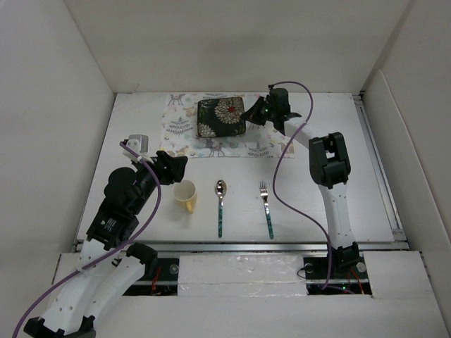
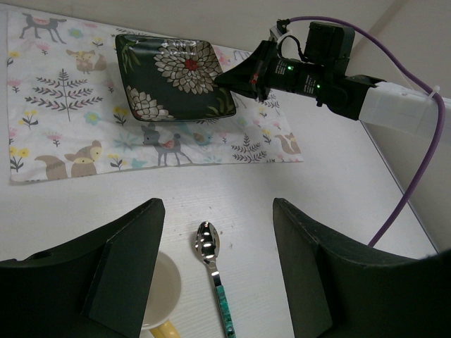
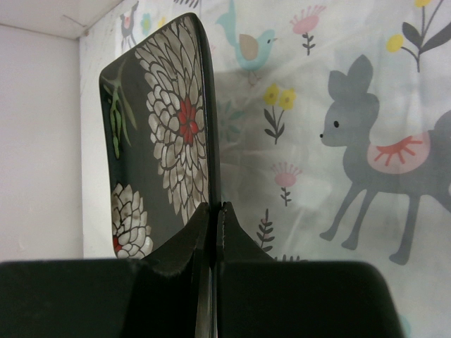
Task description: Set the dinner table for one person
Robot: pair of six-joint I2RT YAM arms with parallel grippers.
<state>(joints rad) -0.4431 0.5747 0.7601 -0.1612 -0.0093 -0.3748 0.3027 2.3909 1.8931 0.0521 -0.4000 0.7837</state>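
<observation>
Dinner table (image 1: 366, 162), a large flat matte white tabletop, fills the space between white wall panels, and a metal rail (image 1: 239, 245) runs along its near edge. We see it lying beneath both sets of jaws.

A pastel cloth mat printed with animals and flowers (image 1: 183, 127) lies against the far edge, near its middle. On the mat sits a dark square plate with a large white-and-red flower pattern (image 1: 220, 117), and its face shows only that pattern. A small yellow cup with a handle (image 1: 184, 193) stands on the bare table towards the near left corner, its plain pale inside showing.

To the right of the cup, by the middle of the near edge, a metal spoon with a teal handle (image 1: 220, 204) and a metal fork with a teal handle (image 1: 266, 204) lie side by side but apart, heads pointing at the mat.

The right gripper (image 3: 213, 211) has its jaws pinched together on the plate's right rim. We cannot tell whether the plate is off the mat. The left gripper (image 1: 176, 167) hangs just beyond the cup, jaws spread wide and gripping nothing.
</observation>
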